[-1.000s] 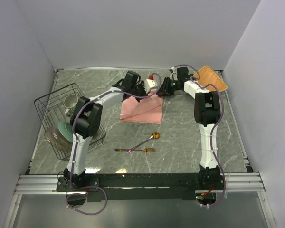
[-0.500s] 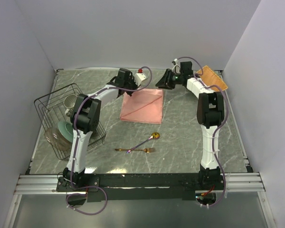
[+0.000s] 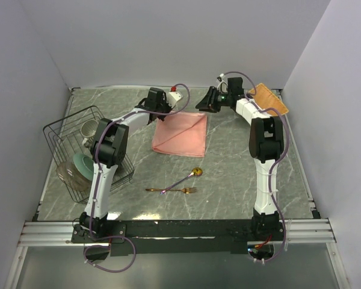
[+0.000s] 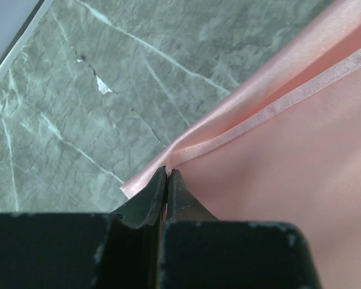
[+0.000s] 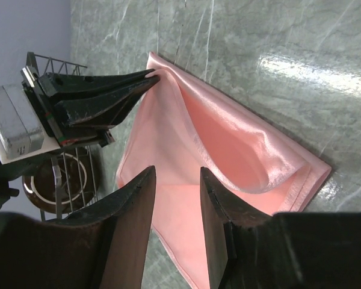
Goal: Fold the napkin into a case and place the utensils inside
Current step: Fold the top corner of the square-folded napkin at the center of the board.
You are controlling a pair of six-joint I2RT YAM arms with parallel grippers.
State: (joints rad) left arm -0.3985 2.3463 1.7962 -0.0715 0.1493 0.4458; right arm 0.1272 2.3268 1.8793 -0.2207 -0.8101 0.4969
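Left hand pinches napkin (wrist view); overhead unclear

- Salmon-pink napkin: folded double, roughly square, lying flat to the right of the black wire rack.
- Gold spoon and gold fork: lying flat right of the rack, spoon handle meeting the fork.

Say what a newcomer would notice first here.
The pink napkin lies folded at the table's far middle, one far corner pinched by the left gripper. The right gripper hovers open by the other. A gold spoon and fork lie nearer the arms.
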